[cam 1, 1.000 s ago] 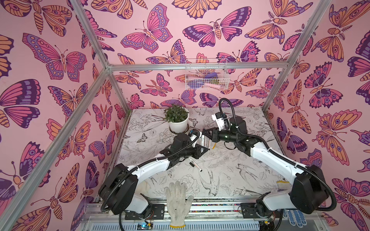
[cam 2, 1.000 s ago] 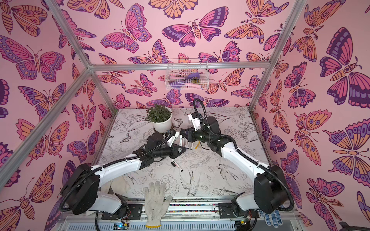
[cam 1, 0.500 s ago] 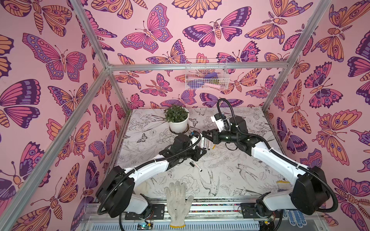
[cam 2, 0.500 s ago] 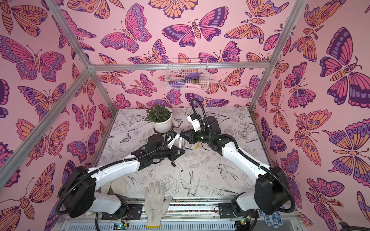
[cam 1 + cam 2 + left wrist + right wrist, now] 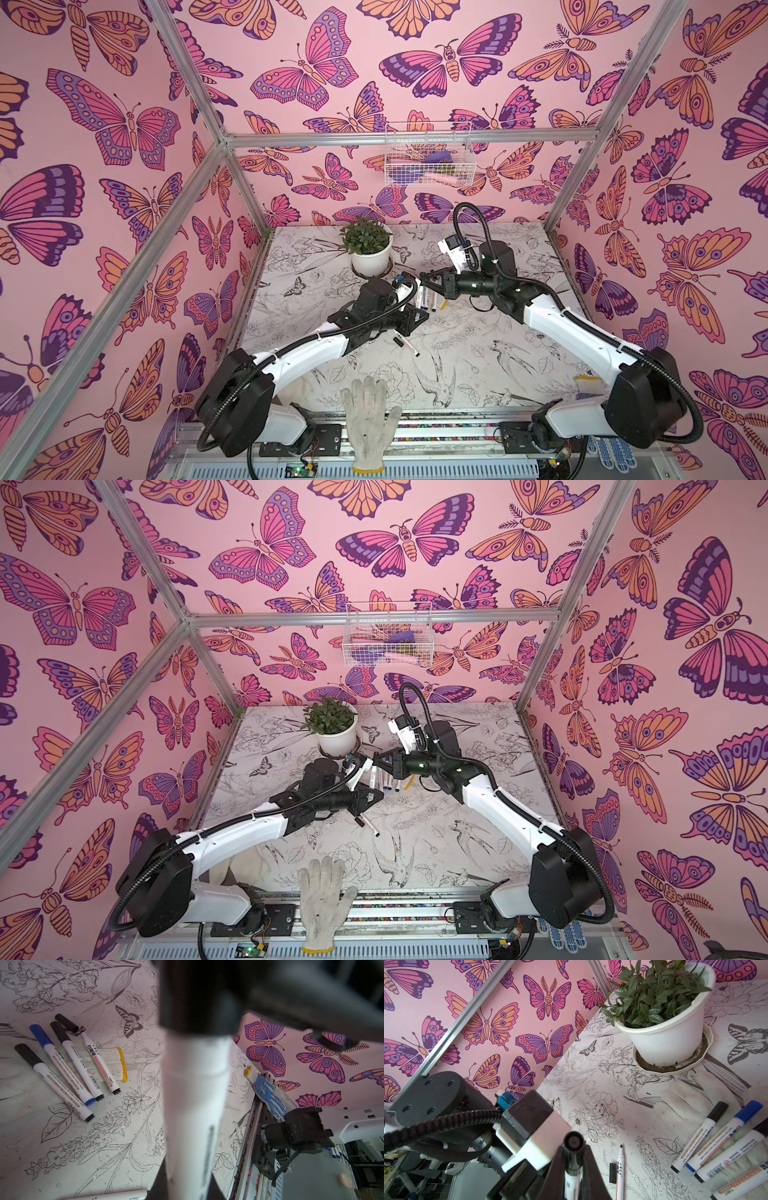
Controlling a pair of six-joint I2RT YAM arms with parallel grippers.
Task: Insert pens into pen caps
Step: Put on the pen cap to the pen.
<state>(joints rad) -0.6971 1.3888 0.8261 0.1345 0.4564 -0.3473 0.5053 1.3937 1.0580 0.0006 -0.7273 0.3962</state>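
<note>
Left of table centre, toward the front edge: one uncapped pen [image 5: 409, 349] lies flat on the table [image 5: 478, 353], with a loose cap [image 5: 397, 341] just beside its barrel. Neither is touched by an arm.

Left gripper [image 5: 187, 1187]: closed on the white barrel of the held pen [image 5: 195, 1095]. The jaws show dark on either side of the barrel's near end, and the rest of the barrel projects beyond them. The far end carries the black cap [image 5: 573, 1144].

Right gripper [image 5: 573, 1155]: closed on that cap, one jaw on each side. The cap end stands just proud of the tips, and white barrel is visible past them between the jaws. The pen spans both grippers, off the table.

On the table between the arms, four pens [image 5: 68, 1068] lie side by side on a white glove [image 5: 108, 1057]. Black, blue and black caps are seated. The fourth black cap sits askew at its tip, and I cannot tell whether it is seated.
</note>
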